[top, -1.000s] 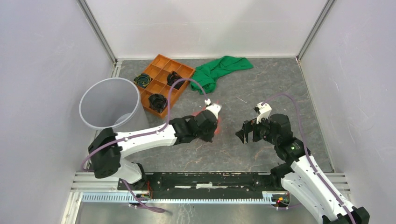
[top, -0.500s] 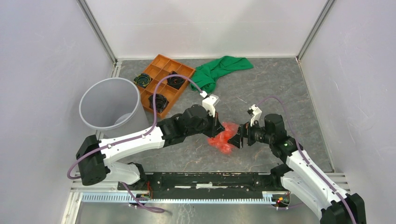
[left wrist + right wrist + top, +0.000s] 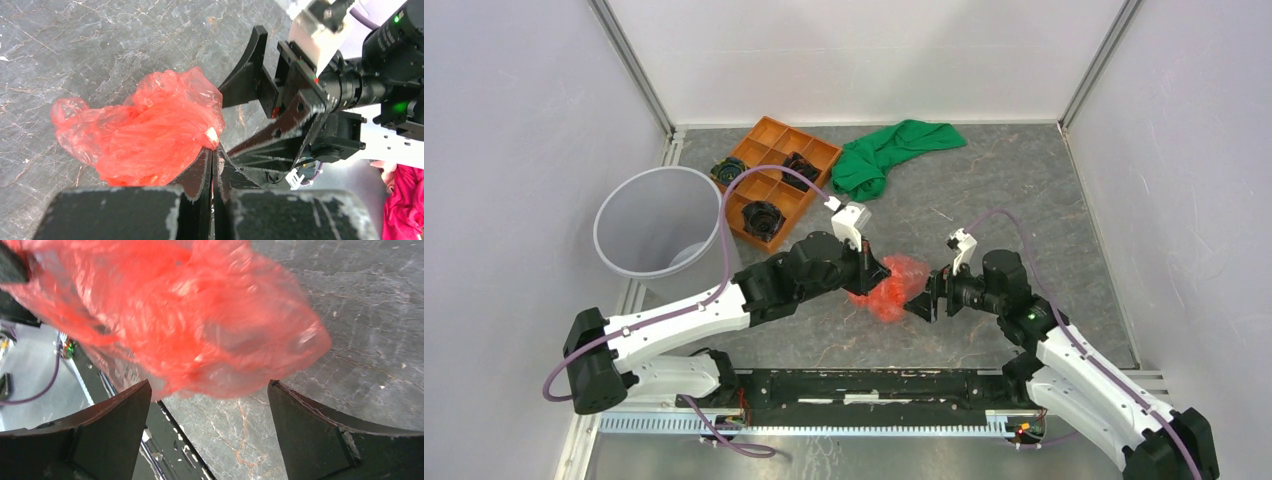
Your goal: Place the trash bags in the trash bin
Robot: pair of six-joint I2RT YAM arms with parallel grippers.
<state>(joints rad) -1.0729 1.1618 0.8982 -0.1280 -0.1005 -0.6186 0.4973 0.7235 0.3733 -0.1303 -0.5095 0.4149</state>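
Observation:
A crinkly translucent red trash bag [image 3: 891,291] hangs as a fist-sized wad at mid-table, between the two arms. My left gripper [image 3: 871,277] is shut on the bag's near corner; in the left wrist view its tips [image 3: 214,150] pinch the plastic and the wad [image 3: 145,130] bulges to the left of them. My right gripper [image 3: 924,297] faces the bag from the right and stands open. Seen from the right wrist, the bag [image 3: 200,315] fills the top and its lower edge hangs just ahead of the spread tips [image 3: 209,385]. The round greyish trash bin [image 3: 656,220] stands at the far left.
An orange compartment tray [image 3: 769,133] holding black parts sits behind the bin's right side. A green cloth [image 3: 889,150] lies at the back centre. White walls close in left, right and back. A black rail [image 3: 864,385] runs along the near edge.
The left gripper has raised the red bag off the table into view and drawn it slightly left. The right gripper has moved left up to the bag, still open.

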